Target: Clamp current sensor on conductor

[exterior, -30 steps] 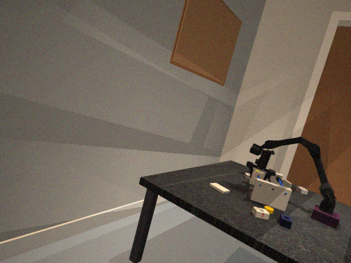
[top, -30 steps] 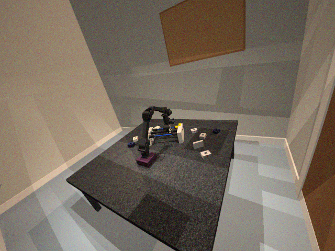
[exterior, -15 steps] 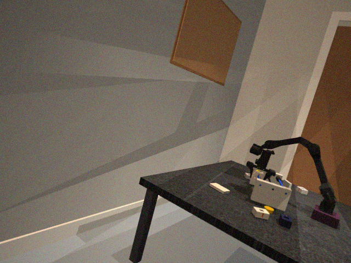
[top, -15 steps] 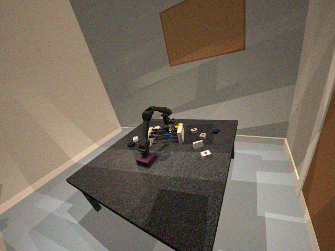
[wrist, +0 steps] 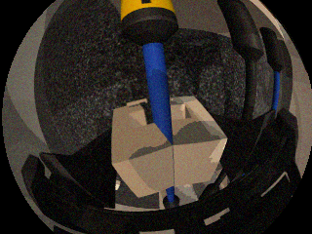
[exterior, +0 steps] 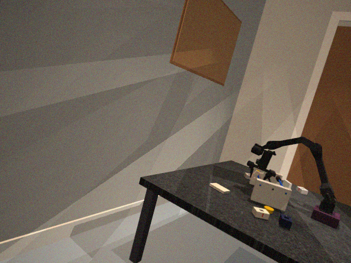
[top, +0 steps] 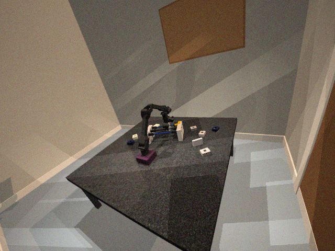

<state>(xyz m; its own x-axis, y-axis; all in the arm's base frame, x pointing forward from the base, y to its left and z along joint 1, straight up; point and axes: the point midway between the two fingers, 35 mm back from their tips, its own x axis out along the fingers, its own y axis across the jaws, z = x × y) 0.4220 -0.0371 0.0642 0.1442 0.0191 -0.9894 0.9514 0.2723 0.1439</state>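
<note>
My gripper (top: 169, 123) (exterior: 260, 172) (wrist: 158, 123) is shut on the beige current sensor, with a dark finger on each side of it in the wrist view. The sensor (wrist: 146, 161) sits round a blue conductor (wrist: 158, 93) (top: 159, 126); its two halves meet at a thin seam, and the conductor comes out again below. I cannot tell whether the latch has caught. A yellow marker (wrist: 146, 11) (top: 177, 123) with a black mark sits on the conductor above the sensor; its lettering is not readable. The sensor's arrow is not visible.
Pale end panels (top: 179, 131) (exterior: 270, 193) hold the parallel conductors. Another blue conductor (top: 163, 133) (wrist: 277, 90) runs alongside, with a dark one (wrist: 250, 88) between. White blocks (top: 204, 151) (exterior: 260, 213) and navy blocks (top: 215, 128) (exterior: 285, 221) lie around the rack.
</note>
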